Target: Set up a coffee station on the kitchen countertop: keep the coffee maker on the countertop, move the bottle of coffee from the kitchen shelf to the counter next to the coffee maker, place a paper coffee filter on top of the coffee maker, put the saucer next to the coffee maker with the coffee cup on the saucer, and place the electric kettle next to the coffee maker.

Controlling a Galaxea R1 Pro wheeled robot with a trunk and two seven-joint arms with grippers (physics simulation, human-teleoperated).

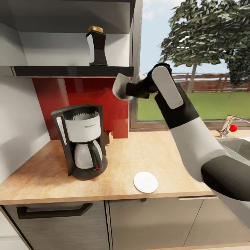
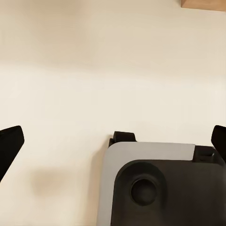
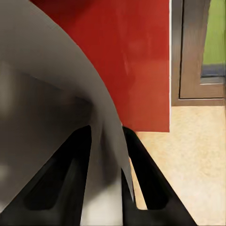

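Observation:
The coffee maker [image 1: 83,142] stands on the left of the kitchen countertop [image 1: 139,152], black with a white housing and a glass carafe. On the kitchen shelf [image 1: 69,71] above it stands the bottle of coffee [image 1: 96,47], upright. A white saucer [image 1: 146,182] lies near the counter's front edge, bare. My right gripper [image 1: 129,89] is raised in front of the red backsplash, right of and above the machine, shut on the paper coffee filter [image 1: 121,86]. The right wrist view shows the filter [image 3: 52,108] pinched between both fingers [image 3: 141,179]. My left gripper [image 2: 115,134] is open over a pale floor.
A sink with a chrome tap [image 1: 231,126] takes up the counter's right end. A window [image 1: 194,62] sits behind my right arm. A grey and black part of the robot's body [image 2: 155,188] lies below the left gripper. Drawer fronts with a black handle [image 1: 55,210] run under the counter.

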